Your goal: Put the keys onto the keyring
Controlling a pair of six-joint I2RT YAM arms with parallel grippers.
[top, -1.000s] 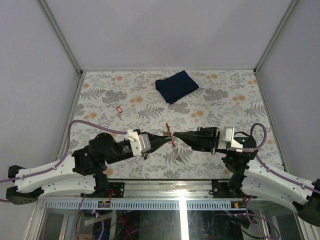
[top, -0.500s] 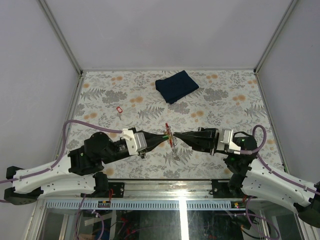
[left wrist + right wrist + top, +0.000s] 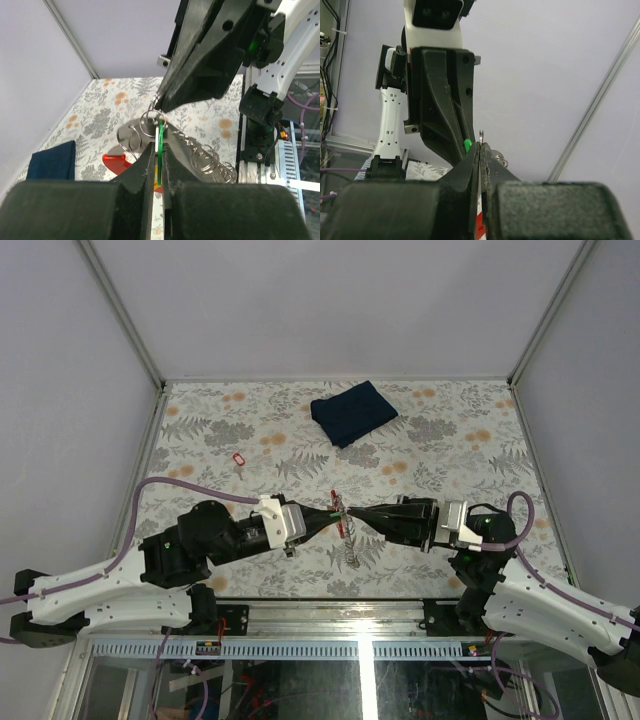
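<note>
The left gripper [image 3: 333, 521] is clamping its fingers flat on the green key [image 3: 160, 147], which is standing on edge between them; a yellow-orange sliver [image 3: 157, 187] is peeking out just beneath the green, and I cannot tell whether it is the second key. The right gripper [image 3: 352, 517] is meeting the left one tip to tip above the flowered table [image 3: 450, 440], on the arm-base side of the dark blue cloth [image 3: 352, 411] and well apart from it; its jaws are pinching tight on the keyring [image 3: 149, 122], whose thin silvery loop is sitting right at the tip of the green key. The red tag [image 3: 114, 162] is hanging on the cloth's side of the loop; a coiled wire [image 3: 202, 156] is dangling on the side away from the cloth; a small red object [image 3: 238, 460] is lying on the table left of the cloth and nearer the arms.
</note>
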